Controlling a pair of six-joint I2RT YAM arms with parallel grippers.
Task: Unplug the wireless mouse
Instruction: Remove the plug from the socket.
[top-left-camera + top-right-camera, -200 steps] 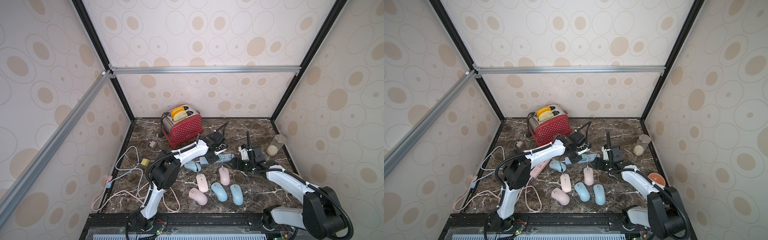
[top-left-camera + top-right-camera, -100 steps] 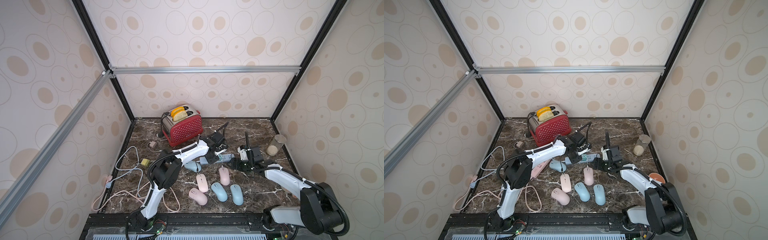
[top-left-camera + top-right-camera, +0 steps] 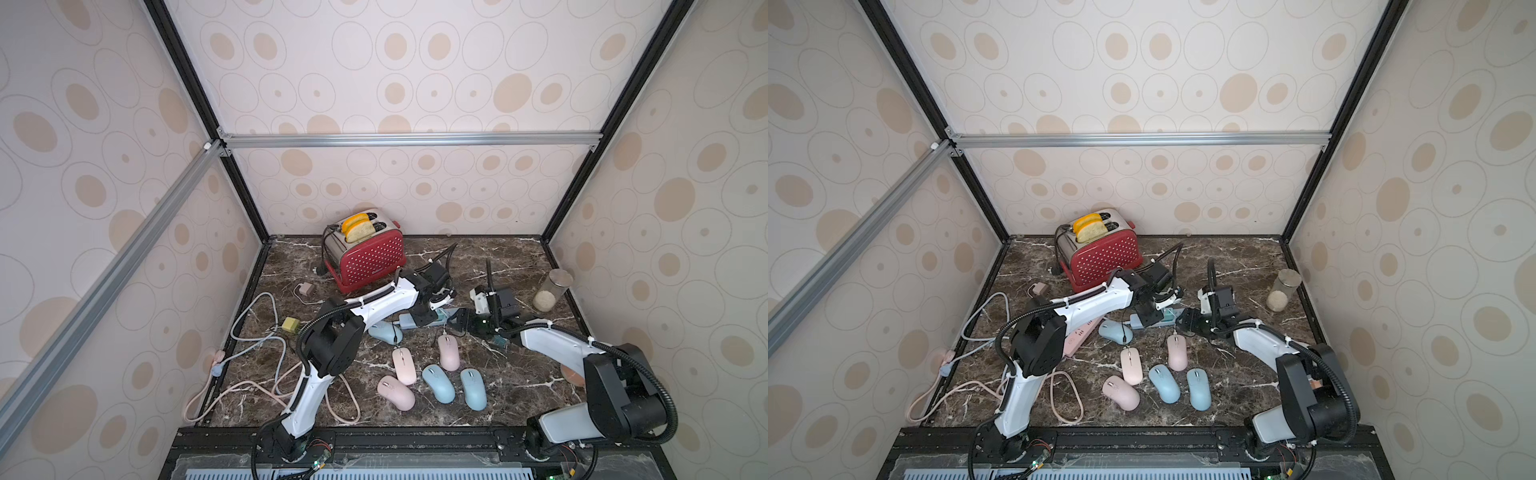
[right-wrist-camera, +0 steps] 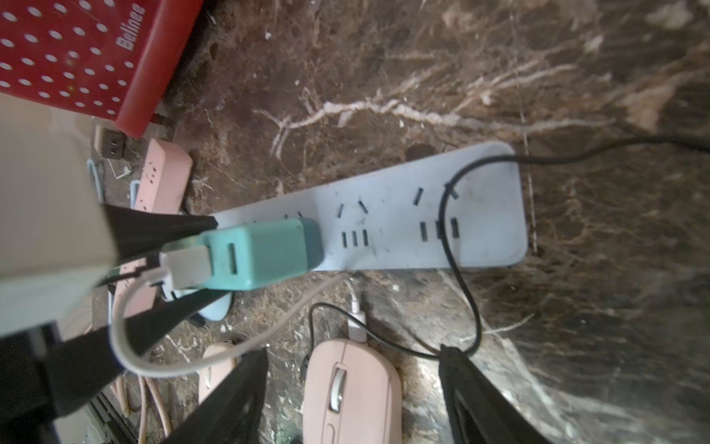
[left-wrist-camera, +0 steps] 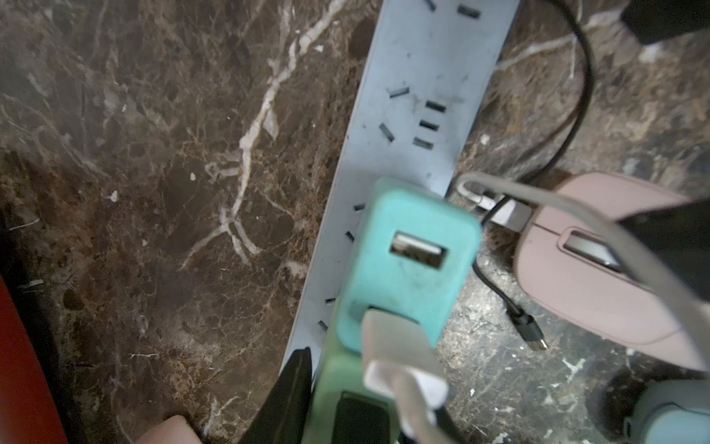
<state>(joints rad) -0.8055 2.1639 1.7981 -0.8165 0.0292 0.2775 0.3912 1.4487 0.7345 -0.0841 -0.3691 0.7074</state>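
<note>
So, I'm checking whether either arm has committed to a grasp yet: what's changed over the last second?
The right gripper, open, has edged in toward the power strip and now hangs over the pink mouse beside it. The left gripper stays astride the teal charger; no grasp or release shows. Charger, strip, mouse and toaster have not moved.

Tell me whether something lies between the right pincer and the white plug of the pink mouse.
Yes. A loose black cable crosses the white plug at the pink mouse, just ahead of the open right pincer.
</note>
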